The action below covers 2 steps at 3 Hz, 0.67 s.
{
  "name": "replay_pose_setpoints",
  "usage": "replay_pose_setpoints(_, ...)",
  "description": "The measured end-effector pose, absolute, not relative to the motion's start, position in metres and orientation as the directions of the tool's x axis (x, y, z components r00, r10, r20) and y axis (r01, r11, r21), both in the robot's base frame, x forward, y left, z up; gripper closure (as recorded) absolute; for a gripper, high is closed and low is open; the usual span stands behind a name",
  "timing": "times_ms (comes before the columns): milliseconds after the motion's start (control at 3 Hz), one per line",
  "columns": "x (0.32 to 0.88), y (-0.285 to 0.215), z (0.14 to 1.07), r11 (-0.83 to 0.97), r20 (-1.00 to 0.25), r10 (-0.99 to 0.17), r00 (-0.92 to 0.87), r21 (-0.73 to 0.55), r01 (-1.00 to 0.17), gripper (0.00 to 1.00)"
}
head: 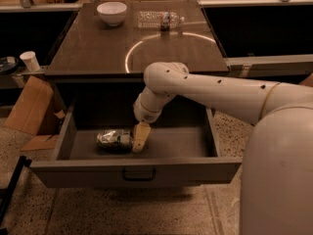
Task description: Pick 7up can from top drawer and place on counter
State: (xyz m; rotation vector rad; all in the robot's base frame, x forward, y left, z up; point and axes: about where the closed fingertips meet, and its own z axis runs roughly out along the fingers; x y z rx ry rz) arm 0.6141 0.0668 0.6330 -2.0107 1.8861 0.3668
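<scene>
A Google Everyday Robot's cream-coloured arm (220, 94) reaches down from the right of the view into the open top drawer (215, 169) of a grey cabinet, with the tan gripper (140, 140) pointing downward inside the drawer, its tip close to the drawer floor. Whether the gripper is parted or closed cannot be told from this angle. The 7up can (113, 139), silvery and crumpled, lies on its side on the drawer floor just beside the gripper, on the side toward the left of the view, its near end at the gripper's tip; whether the two touch cannot be told. In front of the gripper, at the middle of the drawer's front panel, sits a small dark bar handle (139, 174). Above and behind the gripper spreads the dark brown counter (93, 53) with its pale ring mark (132, 49). At the counter's far edge, well apart from the gripper, stand a white bowl (111, 12) and, to its right, a clear plastic bottle (159, 19) lying on its side. Far off to the gripper's left in the view, outside the cabinet, a cardboard box (29, 106) leans on the speckled floor (146, 214), and a paper cup (30, 60) stands on a ledge above it.
</scene>
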Motion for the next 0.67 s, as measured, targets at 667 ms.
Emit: replay_pose_setpoints(667, 0.61, 0.097, 0.62, -0.042, -0.465, -0.882, 0.078, -0.086, -0.995, 0.0)
